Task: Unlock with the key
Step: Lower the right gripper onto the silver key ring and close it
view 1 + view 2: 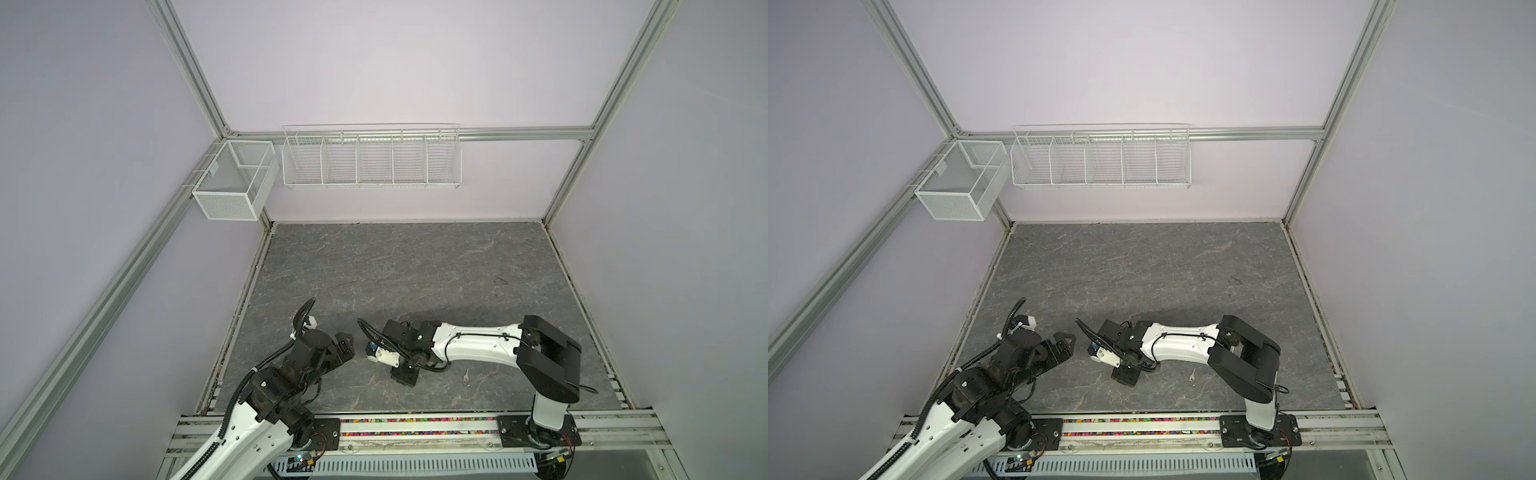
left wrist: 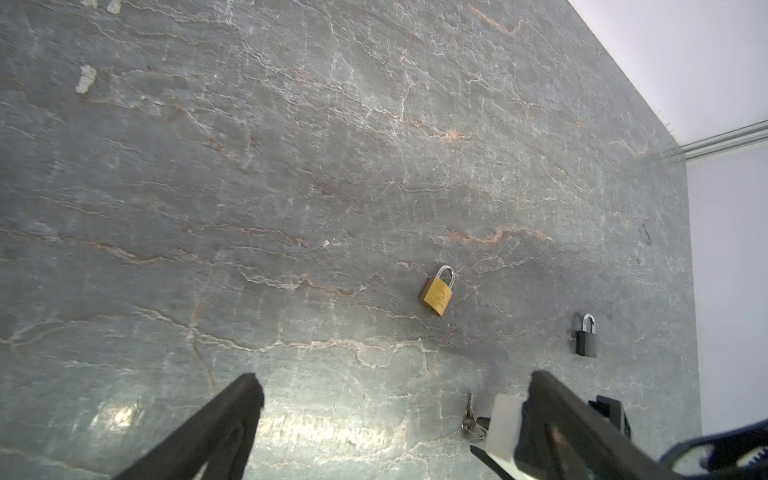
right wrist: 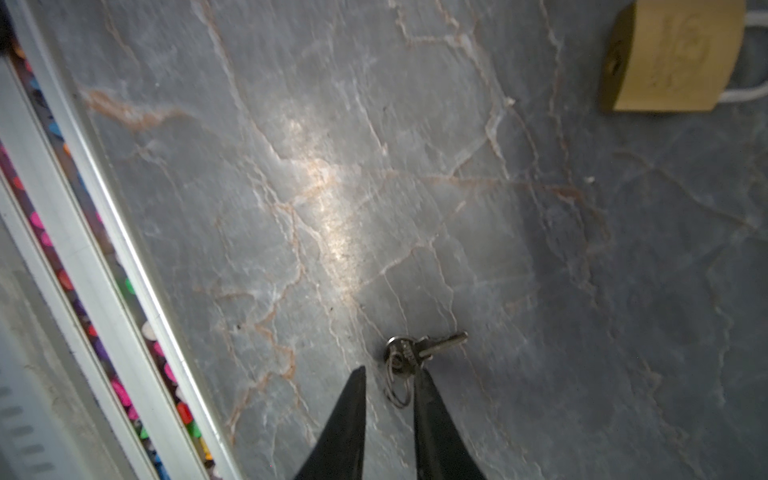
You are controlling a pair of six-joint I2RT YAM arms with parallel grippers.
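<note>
Where pale walls (image 1: 395,62) meet, veined slab (image 1: 395,266), key (image 3: 419,351)

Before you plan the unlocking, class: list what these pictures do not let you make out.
Brass padlock: cut off by the right wrist view's edge, shackle mostly out of frame.
Black padlock: missing from both top views, apparently under the right arm; keyhole unseen.
Keys: whether the right gripper pinches them is unclear, right wrist view.
Loose key: too small in a top view for detail.
</note>
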